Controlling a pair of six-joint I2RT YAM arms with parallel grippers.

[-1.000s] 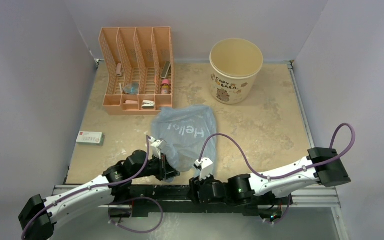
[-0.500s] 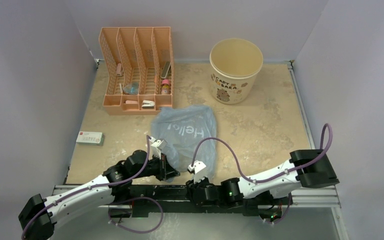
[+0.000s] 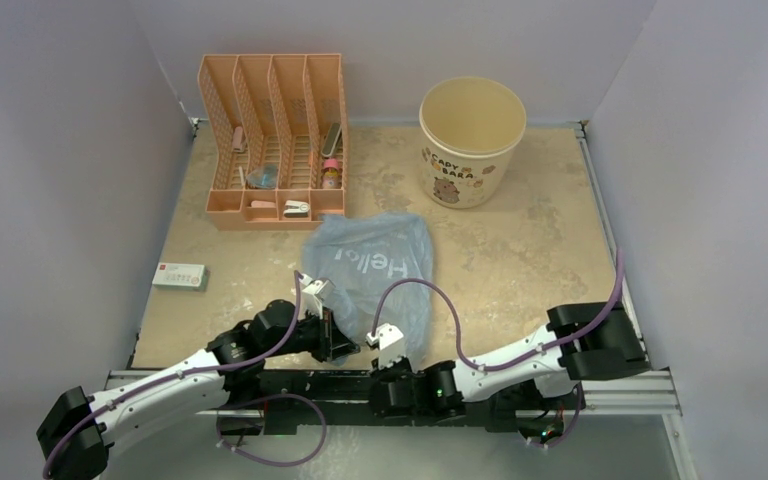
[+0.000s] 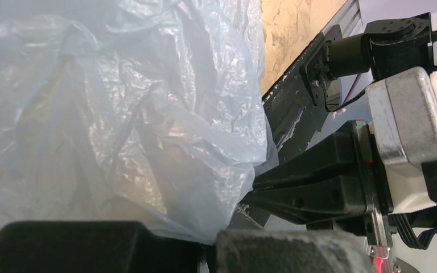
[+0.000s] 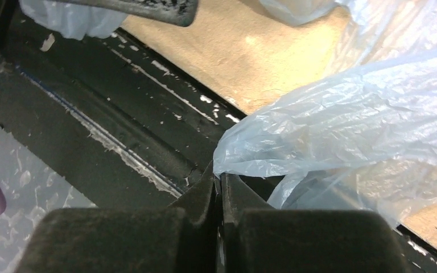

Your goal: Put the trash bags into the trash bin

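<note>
The trash bag point(image 3: 372, 268), a limp light-blue film printed "Hello", lies flat in the table's middle, its near edge at the front rail. My left gripper point(image 3: 337, 343) is shut on that edge's left corner; the left wrist view shows film point(image 4: 119, 125) running down into the closed jaws point(image 4: 213, 244). Just to its right, my right gripper point(image 3: 391, 345) is shut on the same edge, a fold of film point(image 5: 341, 125) pinched at the tips point(image 5: 221, 179). The cream trash bin point(image 3: 472, 140) stands upright and open at the back right, well away from both grippers.
An orange mesh file organizer point(image 3: 272, 140) with small items stands at the back left. A small white box point(image 3: 179, 275) lies near the left edge. The black front rail point(image 3: 355, 382) runs under both grippers. Grey walls close in three sides.
The right arm has swung left along the front rail and its jaws have closed on the bag's near edge. The left arm and the bag have stayed put.
</note>
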